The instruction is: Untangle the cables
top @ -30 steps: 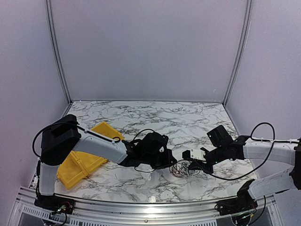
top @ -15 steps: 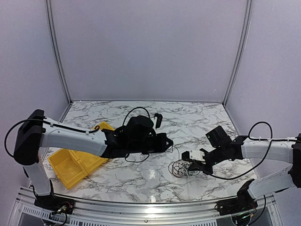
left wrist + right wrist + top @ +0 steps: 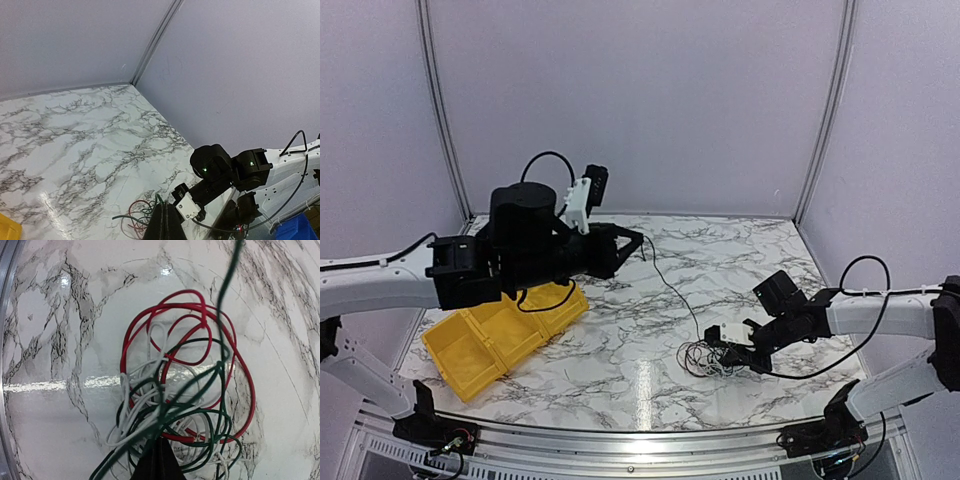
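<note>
Top view: left gripper (image 3: 628, 240) high over table's (image 3: 750, 250) back left, closed on one strand (image 3: 672, 290) running slack down to cables (image 3: 703, 357) front right. There I read wires only as dark and pale; right wrist view gives red, green, white. Right gripper (image 3: 720, 349) pinched closed on tangle's edge. Bin (image 3: 470, 345) at left edge; open marble between arms and behind tangle.

One tangle of cables (image 3: 708, 357) sits on the one table (image 3: 740, 250), holding three colours: red wire (image 3: 175, 296), white wire (image 3: 123, 390), green wire (image 3: 226, 290); the strands per colour cannot be counted. One yellow bin (image 3: 490, 335). Two arms: left arm (image 3: 380, 282), right arm (image 3: 880, 316).
</note>
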`<move>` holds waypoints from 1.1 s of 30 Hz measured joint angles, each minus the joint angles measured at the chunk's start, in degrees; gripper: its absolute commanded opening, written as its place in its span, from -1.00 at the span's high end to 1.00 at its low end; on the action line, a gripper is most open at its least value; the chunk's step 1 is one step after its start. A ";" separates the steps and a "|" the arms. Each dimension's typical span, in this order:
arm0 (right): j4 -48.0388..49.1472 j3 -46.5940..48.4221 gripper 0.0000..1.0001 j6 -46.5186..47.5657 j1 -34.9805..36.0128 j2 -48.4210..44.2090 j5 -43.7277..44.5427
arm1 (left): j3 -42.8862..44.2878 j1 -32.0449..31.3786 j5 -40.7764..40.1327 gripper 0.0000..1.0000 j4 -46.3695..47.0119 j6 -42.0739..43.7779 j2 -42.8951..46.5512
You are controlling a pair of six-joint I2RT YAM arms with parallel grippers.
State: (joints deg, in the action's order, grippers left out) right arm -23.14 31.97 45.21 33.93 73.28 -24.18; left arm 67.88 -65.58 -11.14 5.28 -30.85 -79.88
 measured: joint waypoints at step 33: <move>0.81 0.00 0.72 -1.27 0.20 2.86 6.78 | -1.66 -0.42 -9.29 -0.11 -21.53 9.55 5.01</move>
State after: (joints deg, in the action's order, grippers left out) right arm -22.33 31.97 43.94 34.13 76.14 -17.41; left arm 66.22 -66.00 -20.43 -16.25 -21.30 -74.87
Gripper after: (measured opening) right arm 0.136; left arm 0.507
